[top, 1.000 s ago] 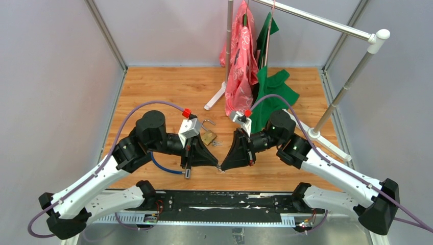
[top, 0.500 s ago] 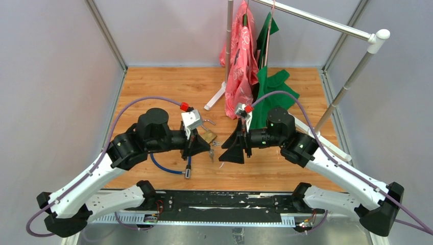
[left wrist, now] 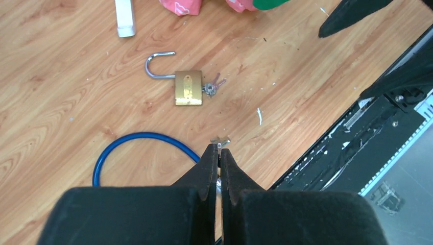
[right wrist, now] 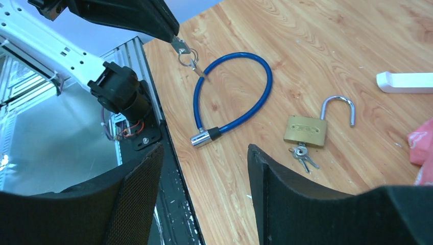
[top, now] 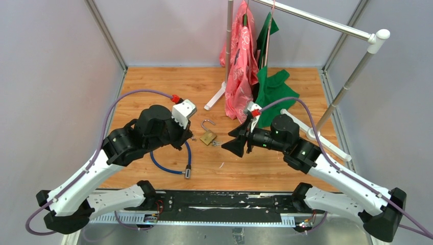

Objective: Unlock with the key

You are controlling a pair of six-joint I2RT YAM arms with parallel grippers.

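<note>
My left gripper (left wrist: 219, 149) is shut on a small silver key (left wrist: 221, 141), whose end pokes out past the fingertips. In the right wrist view the key (right wrist: 179, 46) hangs from those fingers with a ring under it, above the blue cable lock (right wrist: 240, 97). The lock's chrome end (right wrist: 200, 139) lies near the table's front edge. A brass padlock (top: 208, 137) lies mid-table, shackle swung open, with its own keys (right wrist: 302, 155) in the keyhole. My right gripper (right wrist: 204, 153) stands open and empty, just right of the padlock in the top view.
A garment rack at the back holds a pink garment (top: 242, 61) and a green one (top: 273, 87). Its white foot (left wrist: 124, 18) lies beyond the padlock. A black rail (top: 219, 200) runs along the near edge, and grey walls close in both sides.
The two grippers met tip to tip near the front edge. The right gripper has since opened and drawn back to the right, while the left has moved away with the key.
</note>
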